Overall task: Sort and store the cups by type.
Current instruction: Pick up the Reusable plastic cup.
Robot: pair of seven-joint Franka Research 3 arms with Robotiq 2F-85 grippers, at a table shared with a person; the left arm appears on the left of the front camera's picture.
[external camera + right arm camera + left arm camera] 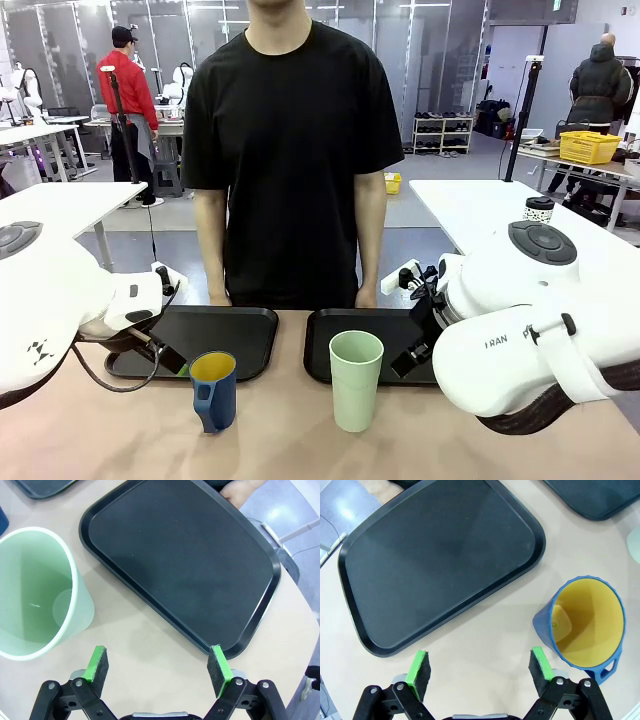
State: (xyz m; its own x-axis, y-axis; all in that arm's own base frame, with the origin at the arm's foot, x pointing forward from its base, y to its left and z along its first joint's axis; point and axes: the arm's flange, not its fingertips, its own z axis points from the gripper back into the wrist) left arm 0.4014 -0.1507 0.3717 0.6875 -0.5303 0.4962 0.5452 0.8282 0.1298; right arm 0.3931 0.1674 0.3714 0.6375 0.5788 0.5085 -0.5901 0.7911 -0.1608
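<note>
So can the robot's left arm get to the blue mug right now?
Probably yes. The left gripper is open and empty, and the blue mug stands upright on the table just off to one side of it, with nothing between them. It would likely need a small sideways shift first.

Left tray [225, 335] and right tray [345, 320] side by side on far part of table [290, 430], mug [213, 388] just before left tray, tumbler [356, 378] just before right tray, right of mug, person [290, 150] standing behind table

Left gripper [479, 656]: fingers [420, 664] wide apart, nothing held. Right gripper [157, 652]: likewise. Both angled downward.
</note>
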